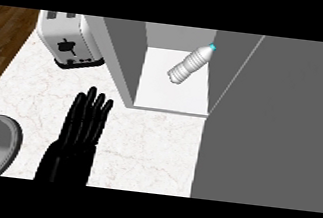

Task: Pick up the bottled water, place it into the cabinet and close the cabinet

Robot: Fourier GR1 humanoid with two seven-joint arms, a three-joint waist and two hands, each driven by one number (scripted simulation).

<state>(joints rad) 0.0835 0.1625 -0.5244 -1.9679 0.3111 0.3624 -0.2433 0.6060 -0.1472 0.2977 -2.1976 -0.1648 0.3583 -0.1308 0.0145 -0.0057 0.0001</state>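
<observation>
One hand [80, 132] is all I see from the head view: black, fingers straight and together, stretched flat over the marble counter [153, 145] and holding nothing. It comes in at the view's lower left, so I take it for the left hand; the right one does not show. The bottled water [191, 64] is inside the open cabinet [121, 61], tilted on the white shelf with its blue cap toward the upper right, against the inner wall. The cabinet's grey door [281, 124] fills the right side. A white toaster [68, 42] stands just left of the cabinet, well apart from my hand.
</observation>
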